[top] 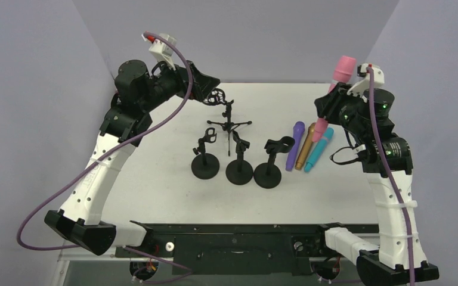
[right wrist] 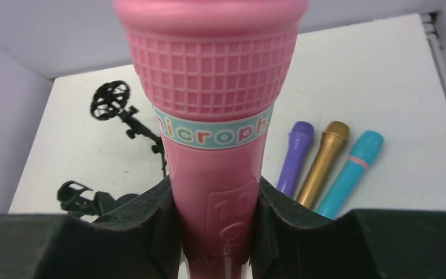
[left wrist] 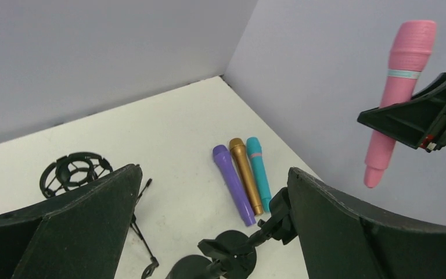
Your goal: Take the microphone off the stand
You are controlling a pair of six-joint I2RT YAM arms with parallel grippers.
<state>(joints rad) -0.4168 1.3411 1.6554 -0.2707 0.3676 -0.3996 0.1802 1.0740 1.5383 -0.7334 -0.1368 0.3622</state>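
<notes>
We see the pink mic up in the air at the right side of the table, apart from every stand. The right gripper is clamped on it: its two fingers press the handle from both sides, just under the lettered band. The grille head stands above the fingers and the tail end pokes out below them. In the top view the pink mic leans, head up and toward the back wall, and its tail hangs over the spare mics lying on the table.

Those lie side by side, heads away from us: purple mic, gold mic and teal mic. To their left, three round-base stands form a row near the middle of the table, and none of their clips holds a mic. Behind the row is a tripod stand with a ring mount.

The left gripper hovers at the back left, by the ring mount, with its fingers wide apart and nothing held between them
</notes>
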